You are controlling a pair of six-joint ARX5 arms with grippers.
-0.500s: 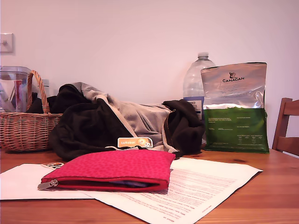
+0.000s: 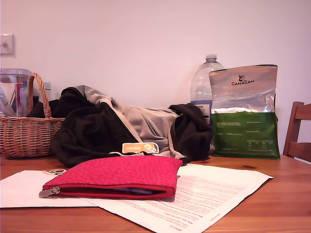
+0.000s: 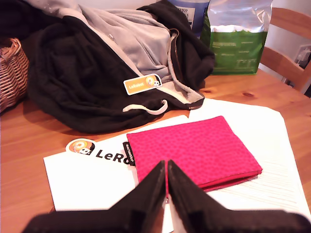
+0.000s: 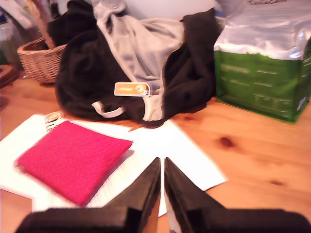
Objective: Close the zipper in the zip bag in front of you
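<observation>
1. My first gripper had its two black fingers pressed together with nothing between them. It hovered short of the near edge of the zip bag.
2. My second gripper was likewise closed and empty, poised above a white sheet of paper, with the zip bag off to one side of it and apart from it.
3. Neither gripper showed in the exterior view.
4. The zip bag lay flat on the sheets of paper on the wooden table, towards the exterior view's left.
5. The zipper ran along the bag's near long edge, and its silver pull tab sat at the end on the exterior view's left. The edge gaped slightly, with something dark showing inside.
6. A small black label was on one short side of the bag.
7. Just behind the bag lay a heap of black and grey clothing bearing an orange sticker.
8. A wicker basket stood at the exterior view's left.
9. A clear water bottle and a green-and-silver bag stood behind, towards the exterior view's right, with a wooden chair at that edge.
</observation>
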